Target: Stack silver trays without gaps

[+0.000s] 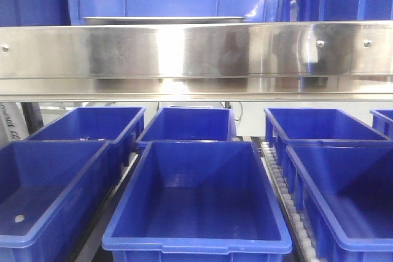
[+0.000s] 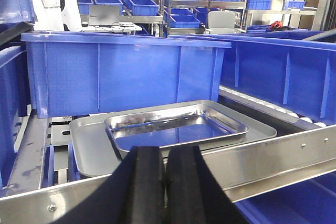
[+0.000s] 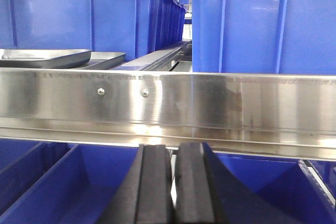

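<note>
Silver trays (image 2: pixel 173 129) lie on the upper shelf behind the steel shelf rail (image 2: pixel 273 156), one inside the other. The inner, smaller tray (image 2: pixel 176 126) sits turned a little against the larger tray (image 2: pixel 92 142) under it, so I judge the stack is not yet flush. To do it well, I should push the inner tray square until its rim meets the lower rim all around. My left jaws (image 2: pixel 165 182) are nearly closed and hold nothing, low before the rail. My right jaws (image 3: pixel 173 182) are also narrow and empty. The rail stands in my way, and the big blue bin (image 2: pixel 126 72) behind leaves little room.
</note>
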Robot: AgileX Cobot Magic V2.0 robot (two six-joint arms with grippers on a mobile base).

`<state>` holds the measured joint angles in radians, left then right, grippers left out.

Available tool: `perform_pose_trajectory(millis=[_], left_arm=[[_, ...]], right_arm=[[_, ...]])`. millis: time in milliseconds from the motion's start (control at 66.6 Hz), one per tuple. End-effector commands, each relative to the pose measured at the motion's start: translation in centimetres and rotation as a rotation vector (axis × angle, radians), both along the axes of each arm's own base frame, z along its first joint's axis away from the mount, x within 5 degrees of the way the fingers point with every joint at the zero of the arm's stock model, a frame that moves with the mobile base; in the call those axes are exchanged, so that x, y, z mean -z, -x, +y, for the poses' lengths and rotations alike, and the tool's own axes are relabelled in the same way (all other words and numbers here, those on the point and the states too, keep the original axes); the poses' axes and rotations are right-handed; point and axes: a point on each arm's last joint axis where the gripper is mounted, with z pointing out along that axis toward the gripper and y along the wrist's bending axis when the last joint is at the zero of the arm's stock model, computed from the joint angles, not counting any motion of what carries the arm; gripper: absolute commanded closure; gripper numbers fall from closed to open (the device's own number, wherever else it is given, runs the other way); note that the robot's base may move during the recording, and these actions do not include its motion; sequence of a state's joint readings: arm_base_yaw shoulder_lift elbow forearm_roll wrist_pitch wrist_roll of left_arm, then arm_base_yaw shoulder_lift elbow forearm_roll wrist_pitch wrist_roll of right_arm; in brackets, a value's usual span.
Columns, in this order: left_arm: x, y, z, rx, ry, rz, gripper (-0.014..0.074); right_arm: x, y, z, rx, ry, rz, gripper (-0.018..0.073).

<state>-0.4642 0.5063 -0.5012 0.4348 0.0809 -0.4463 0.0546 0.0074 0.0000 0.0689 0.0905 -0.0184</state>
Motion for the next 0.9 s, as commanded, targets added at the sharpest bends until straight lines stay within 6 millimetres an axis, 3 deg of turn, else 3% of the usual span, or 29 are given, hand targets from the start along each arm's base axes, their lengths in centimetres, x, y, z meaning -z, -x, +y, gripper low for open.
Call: perform_pose_trajectory(millis=[0, 255, 360, 481, 586, 736, 886], left_arm=[[-0.2, 0.2, -0.1, 0.014, 0.007, -0.021, 0.0583], [1.0, 0.6, 0.2, 0.006, 0.02, 0.012, 0.0583], [1.2, 0.9, 0.7, -0.027, -0.063, -0.153, 0.0583], [1.6, 1.2, 2.2, -0.176, -0.043, -0.306, 0.0583], [3.5, 1.6, 3.2, -0.276, -0.064, -0.257, 0.0583], [6.5, 2.7, 3.9, -0.33, -0.074, -0.051, 0.0585], [8.4, 4.3, 4.2, -0.352, -0.082, -0.045, 0.0585]], right_arm=[[-0.2, 0.1, 0.0, 0.004, 0.01, -0.024, 0.0577], [-0.2, 0.1, 0.0, 0.004, 0.01, -0.024, 0.0577], [-0.2, 0.1, 0.0, 0.004, 0.01, -0.024, 0.0577], [-0.2, 0.1, 0.0, 0.004, 0.01, -0.024, 0.0577], [-0.2, 0.1, 0.0, 0.004, 0.01, -0.024, 0.0577], [-0.2, 0.1, 0.0, 0.004, 0.01, -0.024, 0.0577], [-0.2, 0.1, 0.0, 0.004, 0.01, -0.024, 0.0577]])
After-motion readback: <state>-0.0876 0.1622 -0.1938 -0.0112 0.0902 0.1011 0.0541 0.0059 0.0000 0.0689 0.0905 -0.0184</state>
